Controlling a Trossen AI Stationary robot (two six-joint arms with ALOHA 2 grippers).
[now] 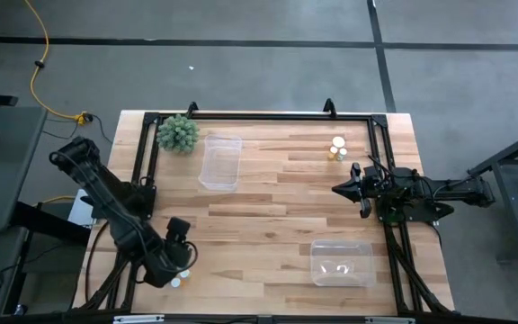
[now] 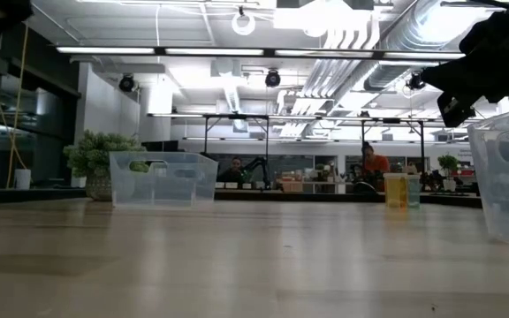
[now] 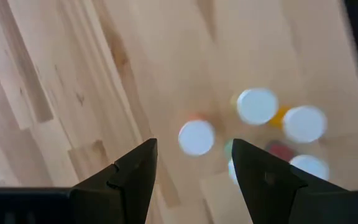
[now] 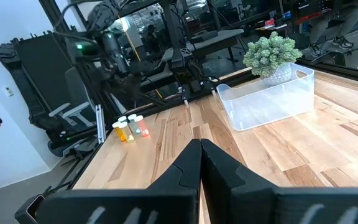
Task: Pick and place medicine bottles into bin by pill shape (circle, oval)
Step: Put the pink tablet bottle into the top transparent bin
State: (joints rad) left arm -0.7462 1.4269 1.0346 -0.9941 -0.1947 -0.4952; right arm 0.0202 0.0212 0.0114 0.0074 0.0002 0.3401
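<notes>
Pale planked wooden worktop (image 1: 268,193). Tiny cylindrical white-capped medicine bottles (image 3: 258,106) clustered near front-left corner; left gripper (image 3: 191,165) above, jaws half open, empty. Right gripper (image 4: 199,149) closed, right edge.

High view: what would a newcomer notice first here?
The left claw hangs open over a cluster of bottles at the table's near-left corner. Two clear bins stand out: one far-left beside the green plant, another near-right. The right claw waits shut at the right edge.

wide bare table (image 1: 277,225) between two bins (image 1: 220,162) (image 1: 342,263), bottle clusters (image 1: 337,149) at edges
</notes>
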